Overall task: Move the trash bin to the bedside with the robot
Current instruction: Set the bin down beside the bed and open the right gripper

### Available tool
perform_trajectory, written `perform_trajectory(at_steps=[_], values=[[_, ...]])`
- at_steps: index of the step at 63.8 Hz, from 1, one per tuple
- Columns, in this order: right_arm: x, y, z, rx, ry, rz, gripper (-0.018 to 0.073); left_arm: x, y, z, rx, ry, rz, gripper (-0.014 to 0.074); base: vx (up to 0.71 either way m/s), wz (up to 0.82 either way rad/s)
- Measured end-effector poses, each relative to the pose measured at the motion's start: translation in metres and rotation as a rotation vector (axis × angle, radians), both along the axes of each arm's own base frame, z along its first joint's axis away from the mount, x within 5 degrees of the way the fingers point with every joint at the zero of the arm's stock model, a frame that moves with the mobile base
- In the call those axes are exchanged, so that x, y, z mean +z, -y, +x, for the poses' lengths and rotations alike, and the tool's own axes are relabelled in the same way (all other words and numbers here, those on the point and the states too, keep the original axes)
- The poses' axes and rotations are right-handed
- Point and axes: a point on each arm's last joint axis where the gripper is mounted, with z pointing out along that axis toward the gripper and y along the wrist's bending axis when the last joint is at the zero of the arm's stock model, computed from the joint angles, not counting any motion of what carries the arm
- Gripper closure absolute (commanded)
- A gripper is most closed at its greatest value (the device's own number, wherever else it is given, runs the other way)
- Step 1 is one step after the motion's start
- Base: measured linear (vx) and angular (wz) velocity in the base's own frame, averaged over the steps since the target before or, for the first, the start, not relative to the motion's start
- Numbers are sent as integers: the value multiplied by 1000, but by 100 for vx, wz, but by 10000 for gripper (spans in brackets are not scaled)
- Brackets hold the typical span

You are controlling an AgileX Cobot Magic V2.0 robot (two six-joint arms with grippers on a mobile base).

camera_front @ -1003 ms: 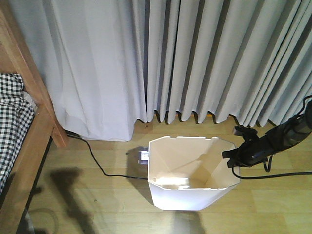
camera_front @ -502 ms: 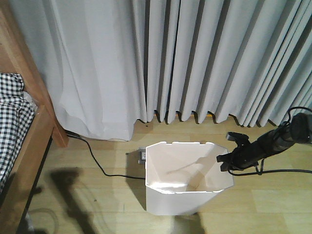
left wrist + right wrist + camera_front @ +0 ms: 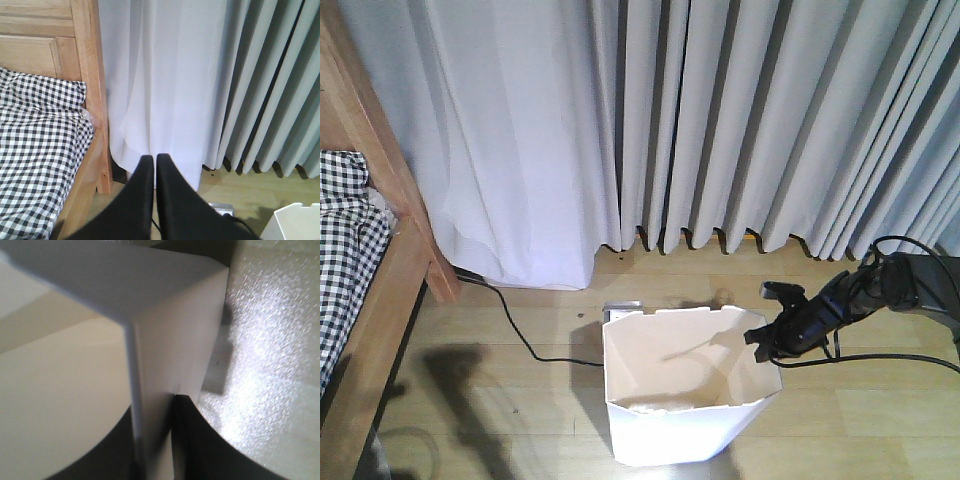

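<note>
Two end effectors show here. The right end effector [image 3: 767, 335] pinches the thin wall of the trash bin [image 3: 680, 395] at its rim, one finger inside and one outside, as the right wrist view shows. The bin stands on the wooden floor [image 3: 520, 400], spreading leftward from that grip, with the curtains [image 3: 720, 120] beyond it. The bedside [image 3: 395, 250], with its checked bedding [image 3: 40, 145], lies well to the left of the bin. The left end effector [image 3: 152, 172] hangs free with its fingers pressed together, holding nothing. I judge the bin light, stiff but thin-walled and smooth plastic; the rim is the sensible hold, though it could tip or slip when dragged.
</note>
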Motion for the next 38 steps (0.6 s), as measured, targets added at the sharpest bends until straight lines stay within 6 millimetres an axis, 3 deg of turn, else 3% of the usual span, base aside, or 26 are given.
perform_trajectory(at_steps=[38], values=[[-11, 6, 1, -66, 48, -65, 441, 0, 0, 0, 0, 0, 0, 603, 0, 0]])
